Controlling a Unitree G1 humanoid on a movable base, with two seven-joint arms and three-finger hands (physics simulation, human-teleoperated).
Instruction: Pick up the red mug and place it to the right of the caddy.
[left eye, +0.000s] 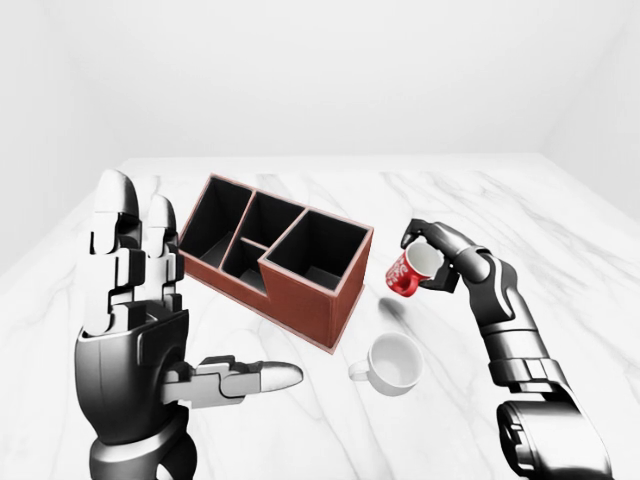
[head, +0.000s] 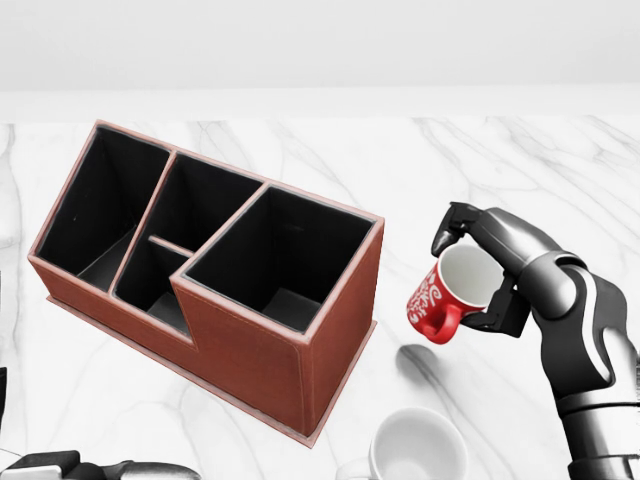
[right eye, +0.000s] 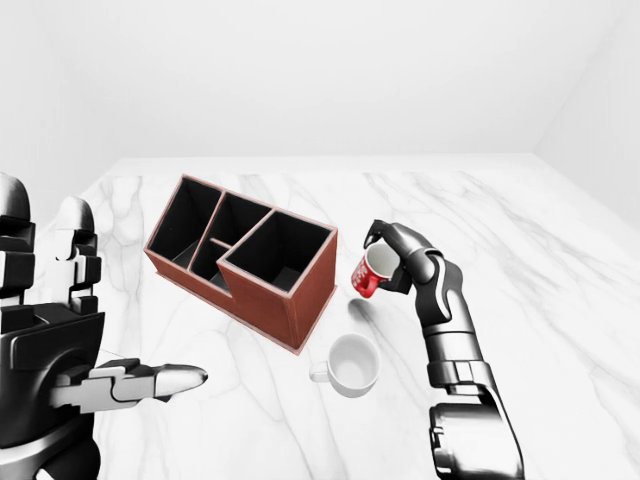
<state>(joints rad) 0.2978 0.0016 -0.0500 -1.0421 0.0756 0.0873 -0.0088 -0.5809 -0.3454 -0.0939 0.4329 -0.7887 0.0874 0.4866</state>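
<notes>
**Red mug held in the air beside the caddy**

A red mug (head: 452, 291) with a white pattern on its side hangs above the marble table (head: 500, 170), clear of the surface, with its shadow on the stone below it. It is tilted, the white inside facing up and toward 2 o'clock in the head view, the handle pointing down. The right hand (head: 482, 268) grasps it: dark fingers (head: 455, 224) curl over the rim at the top, and another presses from the far side at 3 o'clock.

At 9 o'clock from the mug, near but not touching it, stands the caddy (head: 290, 350), a reddish-brown box with black insides, split into one large compartment nearest the mug and smaller ones beyond, toward 10 o'clock. It sits at an angle across the table.

At 6 o'clock from the mug, a white mug (left eye: 392, 362) rests on the table, open side up, its handle toward 9 o'clock in the left-eye view.

The left hand (left eye: 135, 330) is raised at the left of the left-eye view, released, fingers straight up and thumb stretched toward 3 o'clock, holding nothing.

Plain white walls (left eye: 320, 70) close off the table at 12 o'clock.
</notes>
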